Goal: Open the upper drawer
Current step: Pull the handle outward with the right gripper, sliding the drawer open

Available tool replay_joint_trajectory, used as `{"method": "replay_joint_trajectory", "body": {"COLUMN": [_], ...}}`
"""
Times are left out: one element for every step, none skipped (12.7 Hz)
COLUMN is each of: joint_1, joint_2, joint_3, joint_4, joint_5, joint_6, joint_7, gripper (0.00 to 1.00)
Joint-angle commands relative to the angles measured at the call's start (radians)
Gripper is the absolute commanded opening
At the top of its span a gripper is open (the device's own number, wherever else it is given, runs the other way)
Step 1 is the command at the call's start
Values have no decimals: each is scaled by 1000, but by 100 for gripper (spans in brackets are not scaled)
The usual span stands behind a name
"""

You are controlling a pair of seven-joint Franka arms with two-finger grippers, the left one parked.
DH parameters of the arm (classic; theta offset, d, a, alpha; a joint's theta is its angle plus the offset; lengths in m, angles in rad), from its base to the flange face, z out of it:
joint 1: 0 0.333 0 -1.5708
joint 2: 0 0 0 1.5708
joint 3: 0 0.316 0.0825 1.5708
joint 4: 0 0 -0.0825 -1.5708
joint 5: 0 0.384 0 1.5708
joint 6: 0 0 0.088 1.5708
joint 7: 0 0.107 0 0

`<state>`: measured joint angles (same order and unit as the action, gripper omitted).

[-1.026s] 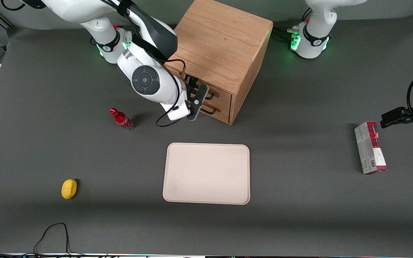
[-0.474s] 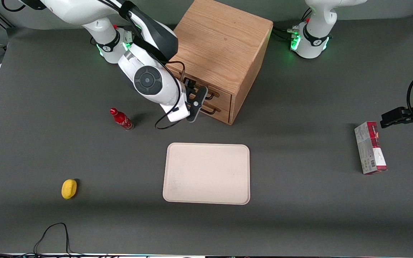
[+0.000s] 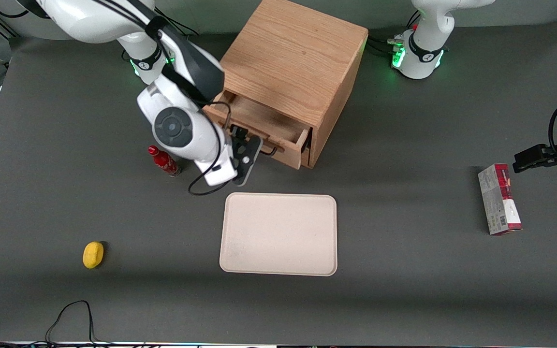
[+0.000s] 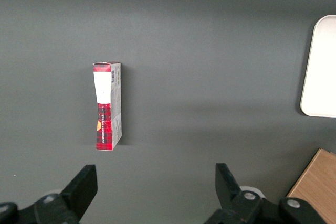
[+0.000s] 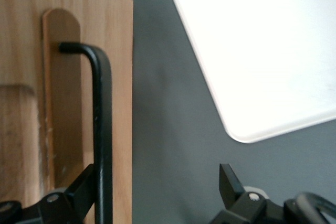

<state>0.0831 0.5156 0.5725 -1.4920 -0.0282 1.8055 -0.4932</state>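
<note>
Starting with the front view, the upper drawer (image 3: 259,123) stands partly out of the wooden cabinet (image 3: 298,53), at twelve o'clock from the beige tray (image 3: 278,234). The gripper (image 3: 257,146) sits at the drawer's front, on its black pull (image 3: 272,151). A red bottle (image 3: 163,161) stands at ten o'clock from the tray, a yellow object (image 3: 93,254) at nine, and a red-and-grey box (image 3: 499,199) at three.

From the left wrist, the box (image 4: 107,106) lies flat, well apart from the tray (image 4: 321,66).

From the right wrist, the gripper (image 5: 155,187) has its fingers (image 5: 84,184) spread apart. The pull (image 5: 102,129) runs between them, just beside one finger.
</note>
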Motion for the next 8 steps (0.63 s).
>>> {"method": "replay_joint_trajectory", "body": {"joint_1": [6, 6, 6, 4, 6, 4, 4, 4], "joint_2": [122, 135, 147, 162, 165, 166, 166, 166], "joint_3": [-29, -48, -74, -91, -101, -112, -129, -146], "joint_4": [198, 217, 238, 268, 285, 297, 321, 349], "joint_5": [-56, -56, -56, -56, -56, -56, -55, -52], "joint_6": [-95, -98, -97, -98, -100, -100, -100, -98], "joint_7": [-74, -96, -125, -158, -171, -171, -170, -165], "gripper": [100, 100, 100, 100, 100, 100, 100, 100]}}
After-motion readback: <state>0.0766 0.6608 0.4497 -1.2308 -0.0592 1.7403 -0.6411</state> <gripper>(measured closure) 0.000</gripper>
